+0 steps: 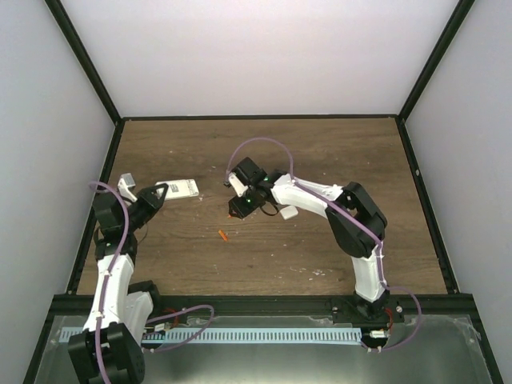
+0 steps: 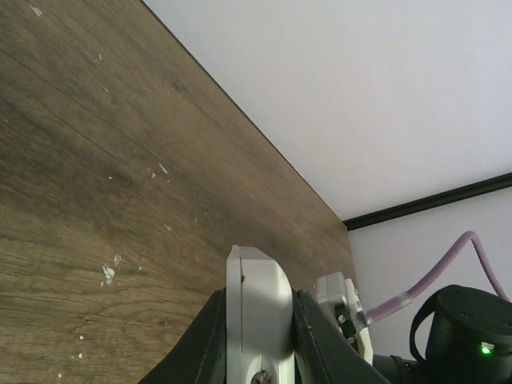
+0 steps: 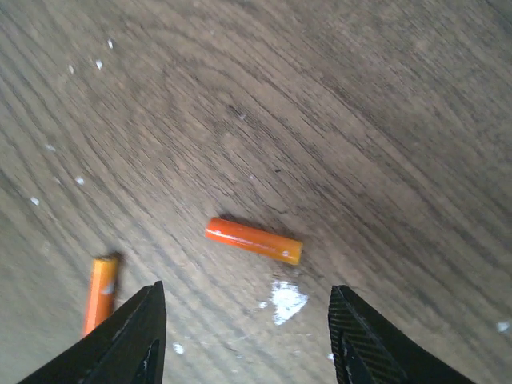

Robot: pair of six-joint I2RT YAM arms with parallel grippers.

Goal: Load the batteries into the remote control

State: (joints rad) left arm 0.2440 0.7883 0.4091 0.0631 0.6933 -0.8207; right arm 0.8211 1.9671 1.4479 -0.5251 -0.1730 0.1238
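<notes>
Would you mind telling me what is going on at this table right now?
The left gripper is shut on the white remote control and holds it at the left of the table. The right gripper hovers open over a battery lying on the wood, with a second battery lying apart from it. Neither battery is gripped yet.

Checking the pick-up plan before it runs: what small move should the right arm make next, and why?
Probably ease the right gripper down and forward onto the centred battery and close. Its jaws stand open and empty, that battery lies loose on the table just ahead of the gap, and the left gripper holds the remote control.
</notes>
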